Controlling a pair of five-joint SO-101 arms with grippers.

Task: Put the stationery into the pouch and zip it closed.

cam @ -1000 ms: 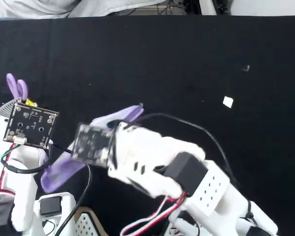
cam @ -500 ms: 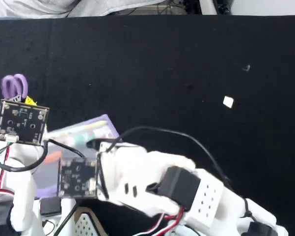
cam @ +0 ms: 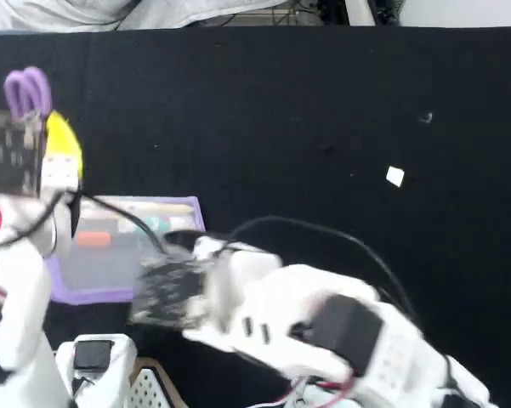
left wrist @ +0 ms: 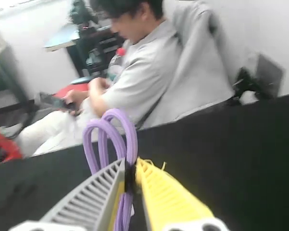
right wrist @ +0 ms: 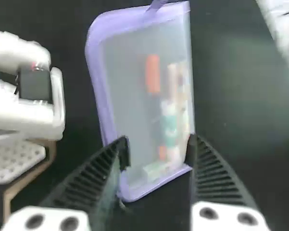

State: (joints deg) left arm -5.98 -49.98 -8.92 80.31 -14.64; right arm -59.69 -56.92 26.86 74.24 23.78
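Pouch (cam: pixel 102 268) hanging from left gripper, near left. Stationery (right wrist: pixel 170 120) inside it, along the far edge. Right gripper (right wrist: pixel 156 144) at the pouch's right end, jaws apart. Left gripper (left wrist: pixel 130 168) beyond the pouch's far-left corner, loop (left wrist: pixel 131 144) pinched between jaws. Small item (cam: pixel 394 176) lies well right, alone.

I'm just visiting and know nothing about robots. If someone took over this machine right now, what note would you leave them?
Grippers: the left gripper has its jaws shut on the pouch's purple loop, holding the pouch up. The right gripper has its jaws open, one on each side of the pouch's end; contact unclear.
Things: the pouch hangs above the black table, with the stationery inside.
Done: stationery is in.
Left: the zip; whether it is closed cannot be seen.
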